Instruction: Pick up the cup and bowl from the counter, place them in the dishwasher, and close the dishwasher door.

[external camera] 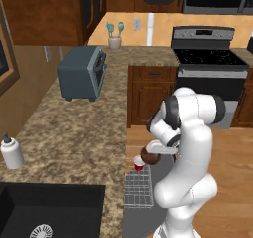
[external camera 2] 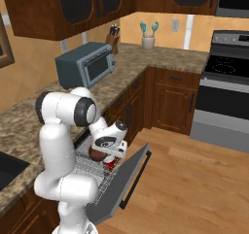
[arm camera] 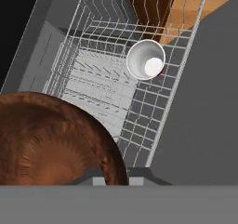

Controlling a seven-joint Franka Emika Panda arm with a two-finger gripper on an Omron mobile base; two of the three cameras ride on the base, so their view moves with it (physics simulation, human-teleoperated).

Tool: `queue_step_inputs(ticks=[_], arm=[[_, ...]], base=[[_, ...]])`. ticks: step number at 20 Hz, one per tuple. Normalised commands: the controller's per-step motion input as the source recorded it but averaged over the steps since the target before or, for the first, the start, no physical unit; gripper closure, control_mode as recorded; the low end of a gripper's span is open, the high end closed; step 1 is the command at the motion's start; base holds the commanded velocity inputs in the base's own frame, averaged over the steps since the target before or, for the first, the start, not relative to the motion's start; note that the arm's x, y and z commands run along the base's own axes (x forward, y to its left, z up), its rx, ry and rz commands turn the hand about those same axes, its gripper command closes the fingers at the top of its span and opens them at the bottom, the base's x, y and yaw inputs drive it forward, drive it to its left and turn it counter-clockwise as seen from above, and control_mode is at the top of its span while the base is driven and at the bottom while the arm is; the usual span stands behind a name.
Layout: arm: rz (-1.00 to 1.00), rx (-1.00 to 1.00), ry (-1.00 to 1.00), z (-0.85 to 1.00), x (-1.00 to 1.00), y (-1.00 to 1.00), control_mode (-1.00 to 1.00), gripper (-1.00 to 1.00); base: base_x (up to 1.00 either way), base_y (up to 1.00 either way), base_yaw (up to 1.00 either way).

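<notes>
So the claw (arm camera: 111,179) is clamped on the brown bowl (arm camera: 56,139), which fills the lower left of the hand view, hanging over the white wire rack (arm camera: 107,83). The red cup (arm camera: 146,59) already stands upright in the rack, upper middle. The dishwasher door (external camera 2: 124,182) is dropped open, looks roughly half down. The tabletop (external camera: 74,128) sits left.

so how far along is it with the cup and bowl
Done: the cup stands upright in the dishwasher's white rack. In hand: the tool is shut on the bowl, held above the rack. Left: set the bowl down and close the dishwasher door, which hangs open.
</notes>
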Motion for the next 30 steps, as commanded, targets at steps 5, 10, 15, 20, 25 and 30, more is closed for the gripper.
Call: queue_step_inputs(ticks=[5,10,15,20,25,30], arm=[[0.00,0.07,0.00,-0.62,0.20,0.42,-1.00,1.00],[0.00,0.03,0.01,-0.44,0.13,0.35,-1.00,1.00],[0.00,0.00,0.02,-0.40,0.04,0.31,-1.00,1.00],[0.02,0.01,0.07,-0.48,0.02,0.28,-1.00,1.00],[0.03,0.01,0.07,-0.60,0.10,0.07,-1.00,1.00],[0.01,0.00,0.05,-0.65,0.09,0.00,-1.00,1.00]], base=[[0.00,0.00,0.00],[0.00,0.00,0.00],[0.00,0.00,0.00],[0.00,0.00,0.00],[0.00,0.00,0.00],[0.00,0.00,0.00]])
